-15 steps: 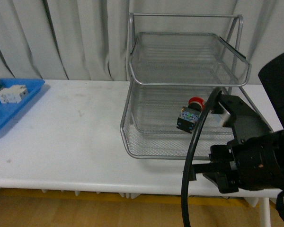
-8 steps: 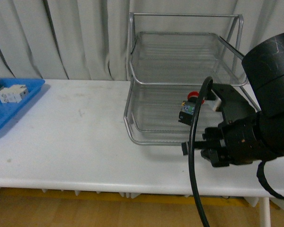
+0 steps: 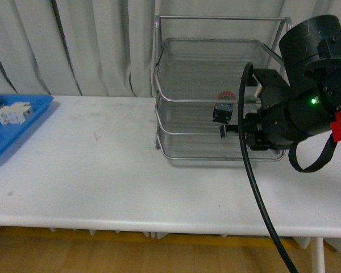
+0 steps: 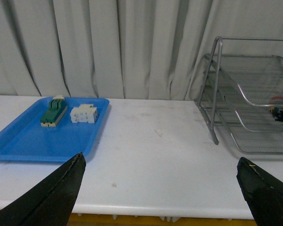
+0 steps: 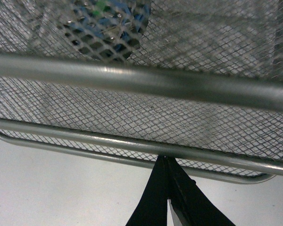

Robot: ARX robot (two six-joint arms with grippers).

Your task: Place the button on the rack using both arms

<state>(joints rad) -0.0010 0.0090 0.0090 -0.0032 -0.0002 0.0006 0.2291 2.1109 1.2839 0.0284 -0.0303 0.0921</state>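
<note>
White tabletop, grey curtain behind. One rack, three tiers; one button inside middle tier. Right claw pressed together at rack's front; left claw spread apart.

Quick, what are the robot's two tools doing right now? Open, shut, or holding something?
Left tool: open, holding nothing.
Right tool: shut, empty, at the rack's front edge; the button sits inside the rack.

Soft, even indoor light, faint shadows; right wrist close-up blurred
</note>
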